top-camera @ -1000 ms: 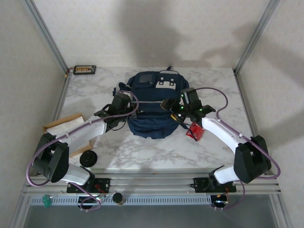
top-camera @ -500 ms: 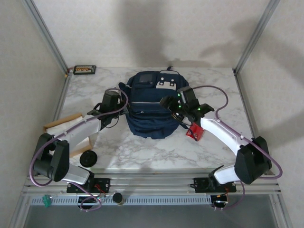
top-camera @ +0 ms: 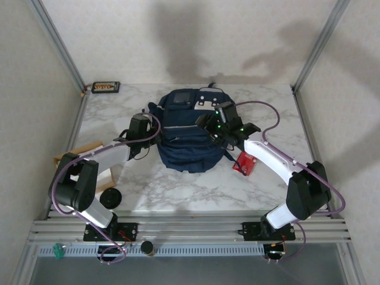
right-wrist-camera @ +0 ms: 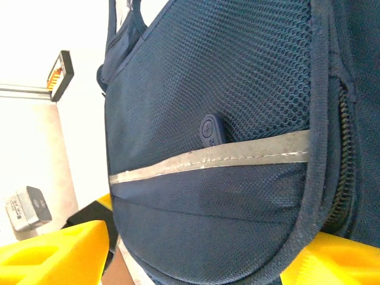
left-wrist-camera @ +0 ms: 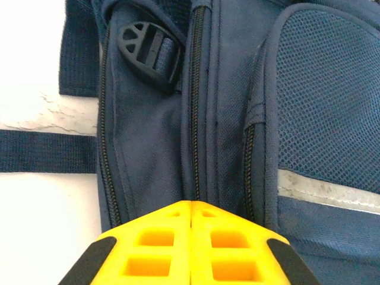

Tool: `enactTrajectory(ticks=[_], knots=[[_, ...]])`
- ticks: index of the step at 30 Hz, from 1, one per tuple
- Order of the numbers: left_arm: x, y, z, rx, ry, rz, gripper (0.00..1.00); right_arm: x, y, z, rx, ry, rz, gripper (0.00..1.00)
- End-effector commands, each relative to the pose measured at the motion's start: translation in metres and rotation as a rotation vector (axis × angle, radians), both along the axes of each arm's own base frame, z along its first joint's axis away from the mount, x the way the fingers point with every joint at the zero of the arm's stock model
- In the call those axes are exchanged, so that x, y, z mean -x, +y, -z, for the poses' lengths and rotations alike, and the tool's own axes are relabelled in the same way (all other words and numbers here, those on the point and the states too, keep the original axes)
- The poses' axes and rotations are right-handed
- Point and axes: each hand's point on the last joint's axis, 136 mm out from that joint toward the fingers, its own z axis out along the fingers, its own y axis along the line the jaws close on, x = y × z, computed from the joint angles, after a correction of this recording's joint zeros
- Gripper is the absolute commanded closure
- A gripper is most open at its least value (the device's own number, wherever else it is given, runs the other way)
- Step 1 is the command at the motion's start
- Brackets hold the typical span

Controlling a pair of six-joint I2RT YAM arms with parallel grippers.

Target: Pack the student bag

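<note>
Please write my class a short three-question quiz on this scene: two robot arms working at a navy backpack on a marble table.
1. True or false: the left gripper has its jaws shut, with its tips at a zip of the student bag.
2. What colour is the small flat item on the table beside the right arm? A green; B red; C white.
3. Fill the gap: the right gripper has its jaws wide apart, either side of the bag's ___ front pocket.
Key: 1 true; 2 B; 3 mesh.
</note>
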Motion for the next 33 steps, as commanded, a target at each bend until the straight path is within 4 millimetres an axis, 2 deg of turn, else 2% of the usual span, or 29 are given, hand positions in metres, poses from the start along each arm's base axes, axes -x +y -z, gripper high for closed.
enactTrajectory(ticks=[1, 9, 11, 16, 18, 20, 23, 27, 30, 33], knots=[[0.007, -0.021, 0.006, 0.033, 0.005, 0.077, 0.95, -0.009, 0.0, -0.028, -0.013, -0.07, 0.038, 0.26], [0.018, -0.046, 0.007, 0.071, 0.01, 0.136, 0.98, -0.017, 0.016, -0.037, -0.055, -0.092, 0.05, 0.34], [0.022, -0.054, 0.007, 0.084, 0.009, 0.155, 0.99, -0.019, 0.019, -0.034, -0.068, -0.089, 0.063, 0.35], [0.03, -0.074, -0.001, 0.121, -0.006, 0.176, 1.0, -0.018, 0.036, -0.016, -0.061, -0.073, 0.054, 0.4], [0.034, -0.085, -0.01, 0.144, -0.026, 0.191, 1.0, -0.014, 0.04, 0.0, -0.037, -0.052, 0.055, 0.43], [0.038, -0.099, -0.018, 0.17, -0.046, 0.207, 1.0, -0.012, 0.041, 0.015, -0.045, -0.03, 0.055, 0.47], [0.043, -0.112, -0.029, 0.199, -0.066, 0.227, 1.0, -0.011, 0.034, 0.023, -0.01, -0.036, 0.068, 0.56], [0.047, -0.104, -0.032, 0.147, -0.066, 0.207, 1.0, -0.014, 0.02, 0.013, 0.002, -0.081, 0.073, 0.71], [0.058, -0.102, -0.051, 0.128, -0.103, 0.218, 1.0, -0.018, 0.01, 0.009, -0.021, -0.092, 0.072, 0.77], [0.071, -0.097, -0.063, 0.108, -0.12, 0.21, 0.93, -0.019, 0.005, 0.006, -0.064, -0.088, 0.06, 0.87]])
